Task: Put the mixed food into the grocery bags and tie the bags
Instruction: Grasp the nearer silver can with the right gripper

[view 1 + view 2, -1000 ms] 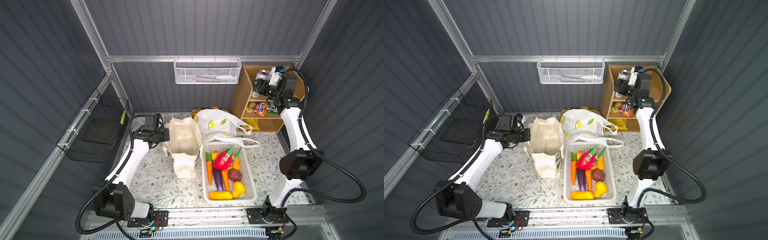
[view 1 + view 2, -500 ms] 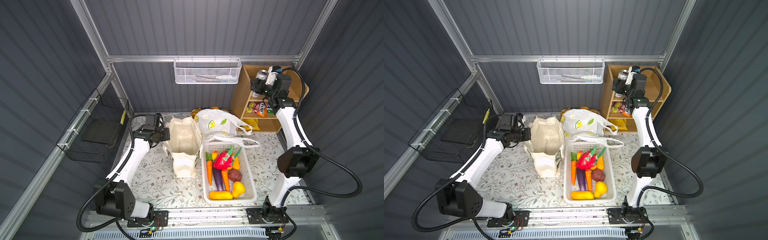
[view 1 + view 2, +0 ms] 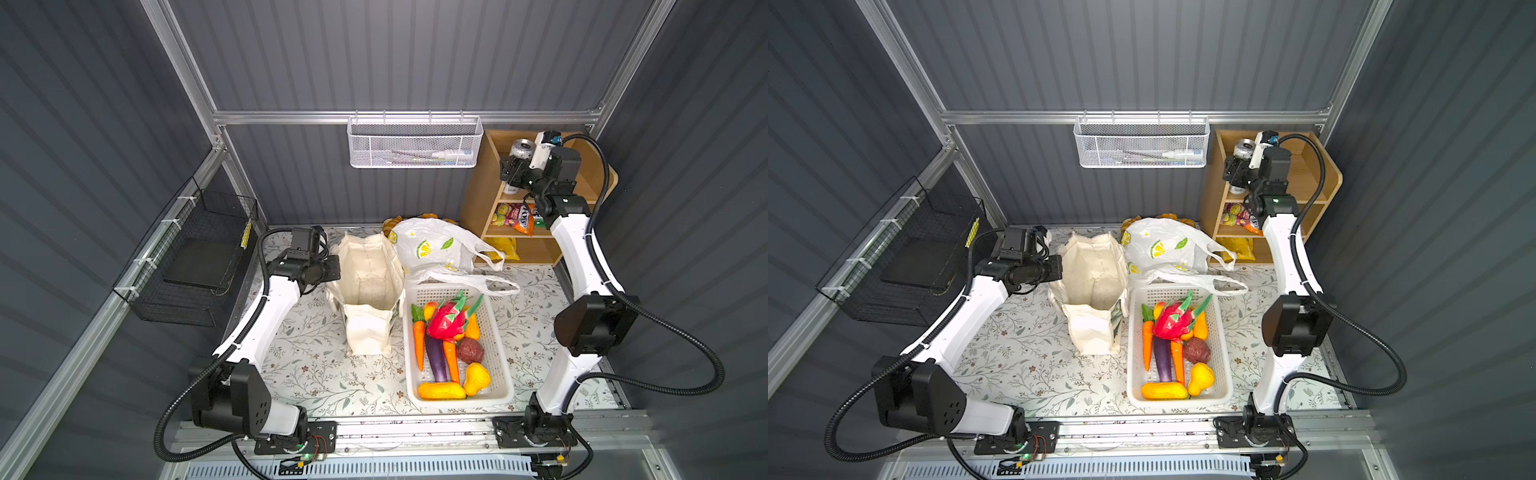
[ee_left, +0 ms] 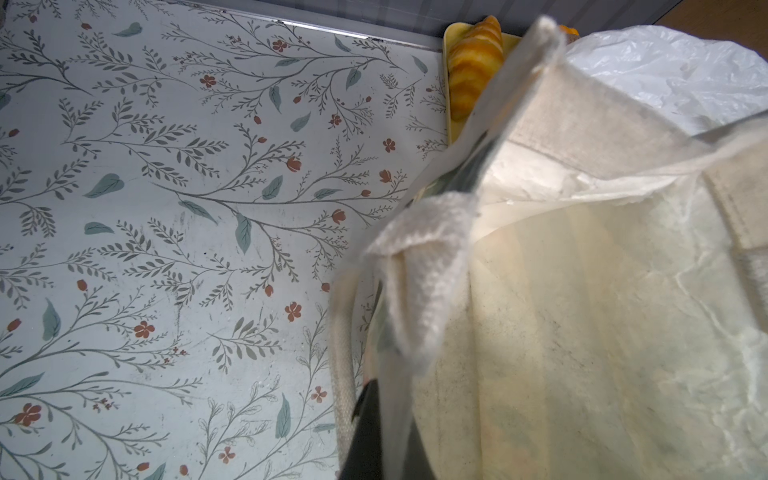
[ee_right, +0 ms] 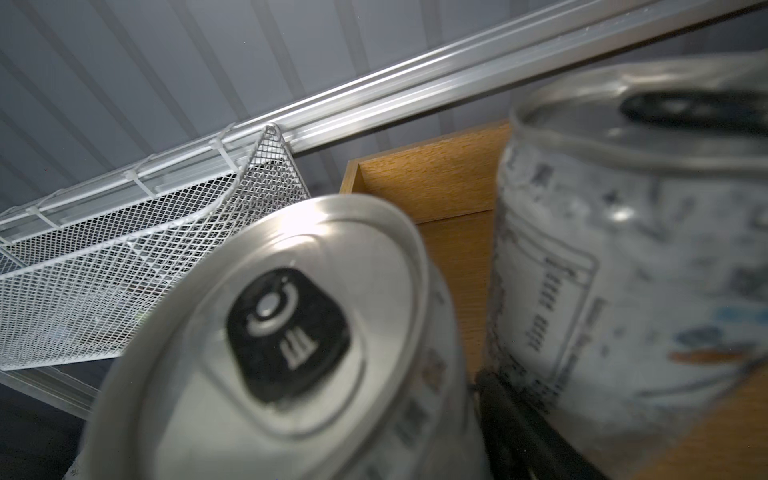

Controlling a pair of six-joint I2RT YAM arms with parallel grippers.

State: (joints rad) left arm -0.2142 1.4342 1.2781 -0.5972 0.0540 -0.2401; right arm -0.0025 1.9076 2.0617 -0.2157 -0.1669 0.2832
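We find the left gripper (image 3: 335,268) pinched shut on the rim of the canvas tote (image 3: 368,286), with the lemon-print bag (image 3: 428,245) just beyond. Inside the wooden shelf (image 3: 478,195), the right gripper (image 3: 508,170) stands wide around a drink can (image 5: 270,332). A second can (image 5: 623,249) crowds close beside it, and we cannot tell whether the jaws grip.

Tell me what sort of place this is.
Probably a robot test cell dressed as a grocery corner: arms bolted to a front rail, grey panel walls, a wooden shelf holding drink cans and snack packets, and a white basket of toy produce beside a canvas tote.

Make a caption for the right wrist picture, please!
Close-up of a silver drink can beside a second can in the wooden shelf.
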